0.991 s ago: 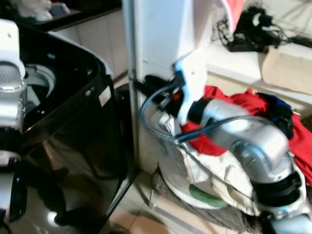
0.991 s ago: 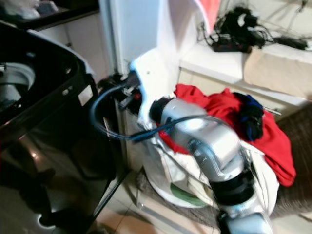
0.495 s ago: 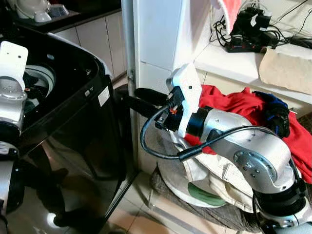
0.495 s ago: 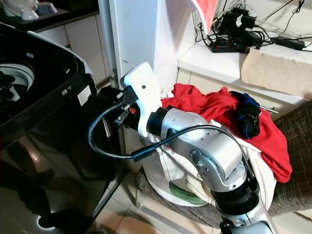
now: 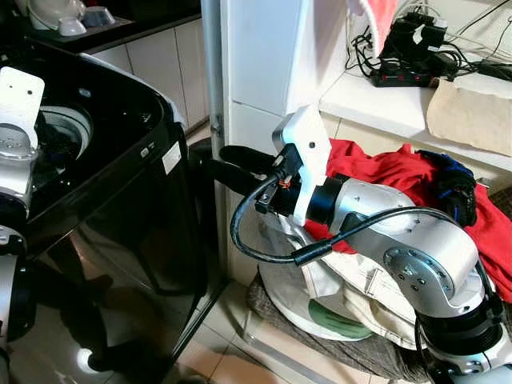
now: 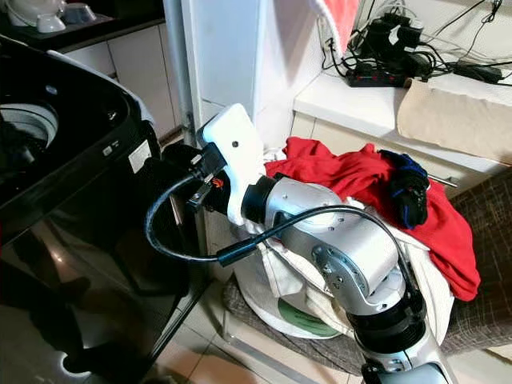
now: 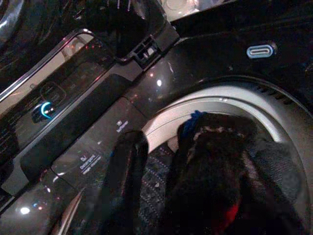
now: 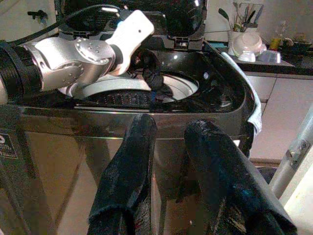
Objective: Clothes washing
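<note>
Washing machine: we see a glossy black top-loader [image 5: 120, 216] on our left, lid up, its pale drum ring [image 8: 132, 88] open to the room.
Left tool: our left tool [image 8: 146, 66] reaches down over the drum mouth, and in the left wrist view its black fingers [image 7: 124, 171] stand apart, with a gap between the left finger and a dark garment.
Dark garment: the dark garment [image 7: 220, 166] hangs bunched at the left tool over the drum, with a bit of blue at its top edge and a touch of red lower down; the drum's wall with its rows of holes shows under it inside the ring.
Control panel: the panel [image 7: 58, 107] beside the drum carries a small lit blue ring.
Right tool: our right tool [image 8: 168, 147] points at the machine's outer side wall from the gap beside the white pillar; its two black fingers [image 8: 129, 161] stand apart with nothing between them.
Right arm: the silver arm [image 5: 400, 240] crosses in front of the laundry pile, a black cable looping under its wrist.
Laundry pile: red clothes [image 6: 360, 176] with a dark blue piece [image 6: 408, 188] lie heaped on a white sack [image 6: 280, 280], to the right of the pillar.
Worktop: the white worktop [image 6: 352, 100] behind the pile holds a black tangle of cables and plugs [image 6: 388, 52].
</note>
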You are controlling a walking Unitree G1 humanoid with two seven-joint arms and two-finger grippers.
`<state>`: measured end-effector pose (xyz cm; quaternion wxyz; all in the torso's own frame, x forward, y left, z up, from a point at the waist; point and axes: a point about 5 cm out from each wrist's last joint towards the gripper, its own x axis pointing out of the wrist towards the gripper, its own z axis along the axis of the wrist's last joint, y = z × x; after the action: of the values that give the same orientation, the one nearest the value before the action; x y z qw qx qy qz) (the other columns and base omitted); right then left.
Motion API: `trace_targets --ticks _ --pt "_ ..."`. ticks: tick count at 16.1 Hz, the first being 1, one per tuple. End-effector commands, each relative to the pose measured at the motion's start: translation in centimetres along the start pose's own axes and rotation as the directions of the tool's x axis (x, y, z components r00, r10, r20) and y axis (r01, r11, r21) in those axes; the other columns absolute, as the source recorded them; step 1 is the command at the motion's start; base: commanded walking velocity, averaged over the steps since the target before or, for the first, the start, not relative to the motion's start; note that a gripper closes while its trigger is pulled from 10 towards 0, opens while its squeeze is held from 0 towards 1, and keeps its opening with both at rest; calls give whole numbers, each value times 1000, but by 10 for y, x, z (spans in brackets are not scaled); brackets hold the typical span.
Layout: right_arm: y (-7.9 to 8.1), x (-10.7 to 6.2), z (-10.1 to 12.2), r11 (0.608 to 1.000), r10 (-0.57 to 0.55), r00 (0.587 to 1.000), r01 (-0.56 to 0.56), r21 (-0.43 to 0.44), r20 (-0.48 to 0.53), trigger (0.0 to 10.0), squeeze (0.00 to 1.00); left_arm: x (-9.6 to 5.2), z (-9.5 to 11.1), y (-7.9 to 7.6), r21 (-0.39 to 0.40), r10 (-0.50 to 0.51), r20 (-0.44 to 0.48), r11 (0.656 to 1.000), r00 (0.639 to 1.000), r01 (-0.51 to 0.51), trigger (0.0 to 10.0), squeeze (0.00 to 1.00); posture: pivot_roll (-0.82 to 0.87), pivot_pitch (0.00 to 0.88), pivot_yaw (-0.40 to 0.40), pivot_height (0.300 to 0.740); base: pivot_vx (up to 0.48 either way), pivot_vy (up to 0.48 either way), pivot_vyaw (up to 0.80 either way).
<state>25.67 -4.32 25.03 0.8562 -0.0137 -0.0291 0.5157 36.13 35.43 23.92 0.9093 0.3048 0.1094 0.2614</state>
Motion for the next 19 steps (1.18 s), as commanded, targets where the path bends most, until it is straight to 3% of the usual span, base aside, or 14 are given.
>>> trace_targets --ticks 1,6,8,9,11,12,13,14,15,19 --pt "-2 -2 0 1000 -12 1000 12 0 -1 10000 0 1 6 8 5 9 18 1000 1000 -9 10000 1000 12 0 -19 740 0 0 0" --pt "-14 -5 -5 995 -104 993 104 -9 -47 10000 0 1 1 7 68 -59 -33 996 998 61 10000 1000 1 0 -11 740 0 0 0" --pt "-17 -7 -6 990 -139 989 139 -10 -53 10000 0 0 -5 8 44 -88 -75 995 993 91 10000 1000 -3 0 -7 740 0 0 0" --pt "-20 -8 -7 986 -166 984 166 -8 -57 10000 0 -2 -4 9 28 -132 -67 991 989 135 10000 0 -7 0 -2 740 0 0 0" --pt "-23 -10 -9 981 -194 978 194 -3 -73 10000 0 -8 -11 13 69 -207 -88 974 974 214 10000 0 -6 0 -6 740 0 0 0" --pt "-23 -10 -10 981 -194 978 195 4 -76 10000 0 -9 -15 17 43 -228 -97 971 969 233 10000 0 -6 0 -6 740 0 0 0" --pt "-23 -10 -10 981 -194 978 195 5 -79 10000 0 -12 -18 19 -49 -275 -106 961 956 271 10000 0 -2 0 -11 740 0 0 0" --pt "-23 -10 -11 981 -191 978 192 5 -83 10000 0 -16 -22 23 -88 -308 -121 950 944 299 10000 0 0 0 -14 740 0 0 0" --pt "-23 -9 -11 981 -190 978 191 5 -85 10000 0 -19 -29 29 -60 -306 -155 952 939 301 10000 1000 2 0 -16 740 0 0 0" --pt "-24 -7 -10 982 -189 978 190 6 -85 10000 0 -31 -27 37 -43 -350 -159 937 923 348 10000 1000 12 0 -31 740 0 0 0"
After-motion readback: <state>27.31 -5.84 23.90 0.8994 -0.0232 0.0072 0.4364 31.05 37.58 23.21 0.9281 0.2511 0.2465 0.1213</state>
